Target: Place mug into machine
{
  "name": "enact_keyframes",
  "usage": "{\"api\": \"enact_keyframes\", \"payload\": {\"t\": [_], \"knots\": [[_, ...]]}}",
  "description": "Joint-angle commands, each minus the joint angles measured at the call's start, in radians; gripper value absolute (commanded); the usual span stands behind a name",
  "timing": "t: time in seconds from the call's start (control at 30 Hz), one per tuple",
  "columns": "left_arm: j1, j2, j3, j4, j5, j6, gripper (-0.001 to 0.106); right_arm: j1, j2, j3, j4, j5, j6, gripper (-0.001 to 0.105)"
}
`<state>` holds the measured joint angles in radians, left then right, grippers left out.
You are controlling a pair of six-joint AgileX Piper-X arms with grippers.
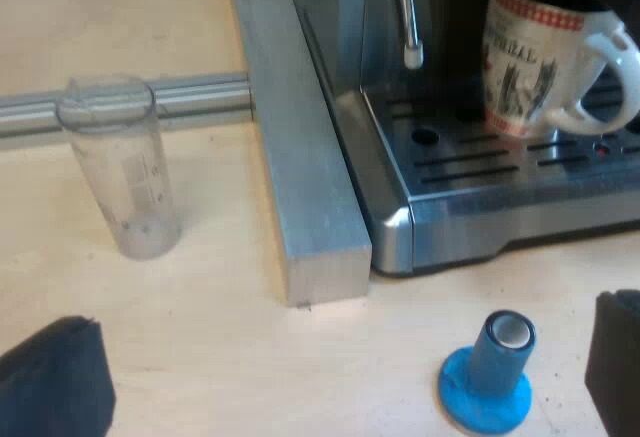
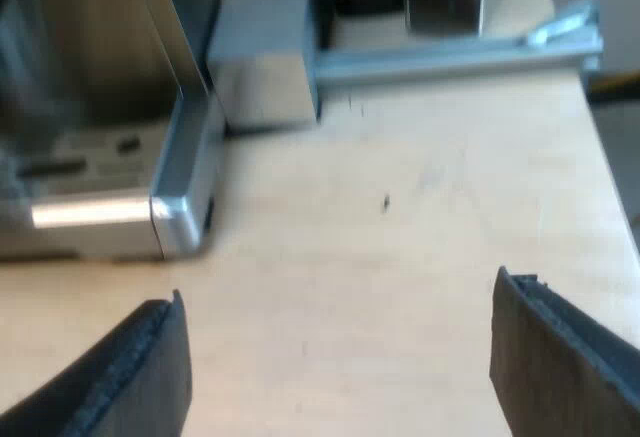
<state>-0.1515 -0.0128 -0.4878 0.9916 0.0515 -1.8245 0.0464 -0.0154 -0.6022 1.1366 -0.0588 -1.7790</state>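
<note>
1. the mug stands upright on the slotted drip tray of the espresso machine, its handle turned outward and away from the steam wand. as far as the left wrist view tells, its base sits on the grate.
2. the left gripper is spread wide and carries nothing. it hangs over the table near the blue tamper, well apart from the mug.
3. the right gripper is also spread wide with nothing between its fingers. it hangs over bare table, near the machine's front corner.
4. judging by this, the placing looks all but done, and what remains is to confirm the seat and clear away.
5. check that the mug sits flat across the slots and under the dark part above it, not perched on the tray's edge.
6. any move near the machine should stay clear of the handle, since a brush there could turn or tip the mug.
7. keep the left arm's path off the tamper and the measuring glass, both of which could easily be knocked.
</note>
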Motion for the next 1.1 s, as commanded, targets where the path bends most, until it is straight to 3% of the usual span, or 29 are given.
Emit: {"api": "enact_keyframes", "payload": {"t": [0.03,0.6,1.1], "knots": [[0.0,-0.139,-0.007,-0.015,0.005,-0.002,0.098,-0.003,-0.039,0.02,0.032,-0.008,-0.013,0.065],[0.0,-0.139,-0.007,-0.015,0.005,0.021,0.098,-0.003,-0.037,0.07,-0.096,-0.008,0.005,0.065],[0.0,-0.139,-0.007,-0.015,0.007,0.033,0.098,-0.003,-0.037,0.069,-0.095,-0.006,0.007,0.065]]}}
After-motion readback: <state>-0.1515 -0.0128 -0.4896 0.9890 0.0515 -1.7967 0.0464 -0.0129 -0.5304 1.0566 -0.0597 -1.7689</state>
